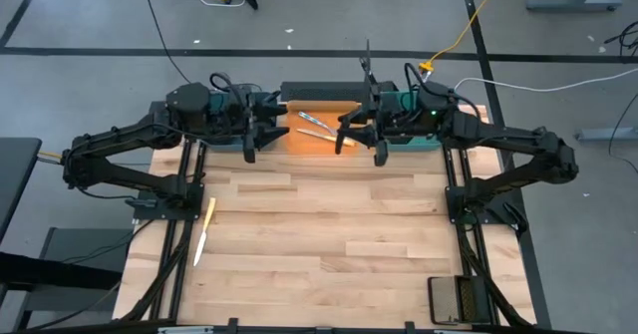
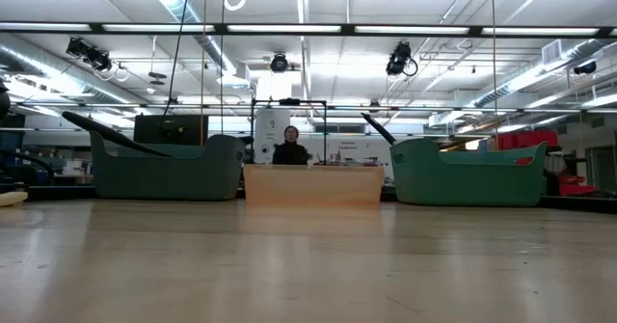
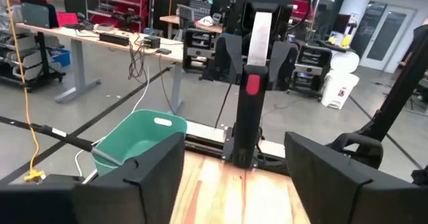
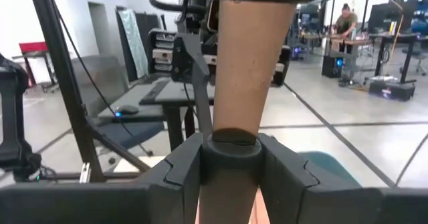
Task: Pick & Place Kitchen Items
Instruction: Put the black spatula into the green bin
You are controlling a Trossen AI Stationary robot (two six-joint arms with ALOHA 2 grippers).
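At upper centre of the high view, a black-handled utensil (image 4: 241,70) is clamped upright in the right gripper (image 1: 359,135), the left gripper (image 1: 261,133) is spread empty beside the orange bin (image 1: 317,135), and a yellow-handled knife (image 1: 204,230) is left lower left on the wooden table (image 1: 329,244).

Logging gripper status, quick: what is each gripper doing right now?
Left gripper: open, holding nothing.
Right gripper: shut on a black-handled utensil.
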